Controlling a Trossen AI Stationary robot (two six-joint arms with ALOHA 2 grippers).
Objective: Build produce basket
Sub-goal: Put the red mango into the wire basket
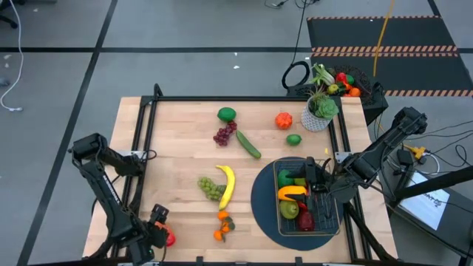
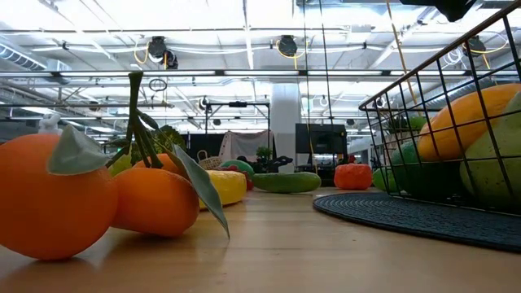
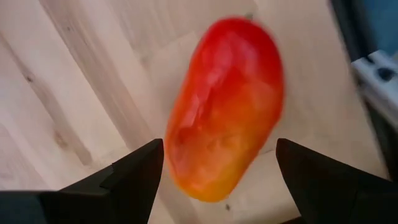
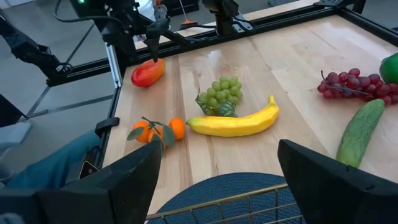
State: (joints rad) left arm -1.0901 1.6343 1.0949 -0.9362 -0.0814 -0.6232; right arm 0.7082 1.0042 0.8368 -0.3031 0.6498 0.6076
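Observation:
A red-orange fruit (image 3: 224, 109) lies on its side on the wooden table near the front left corner (image 1: 170, 238). My left gripper (image 3: 217, 180) hangs open right above it, pointing down, one finger on each side of the fruit; I see no touch. It also shows in the right wrist view (image 4: 153, 46). The wire basket (image 1: 307, 199) stands on a dark round mat (image 1: 262, 203) and holds green, yellow-orange and red pieces. My right gripper (image 4: 217, 186) hovers open over the basket's far end (image 1: 316, 183), empty.
On the table lie a banana (image 1: 227, 185), green grapes (image 1: 211, 188), stemmed oranges (image 1: 222, 225), purple grapes (image 1: 225, 134), a cucumber (image 1: 248, 144), a green fruit (image 1: 227, 114), an orange one (image 1: 284, 120) and a lime (image 1: 293, 140). A potted plant (image 1: 319, 111) stands far right.

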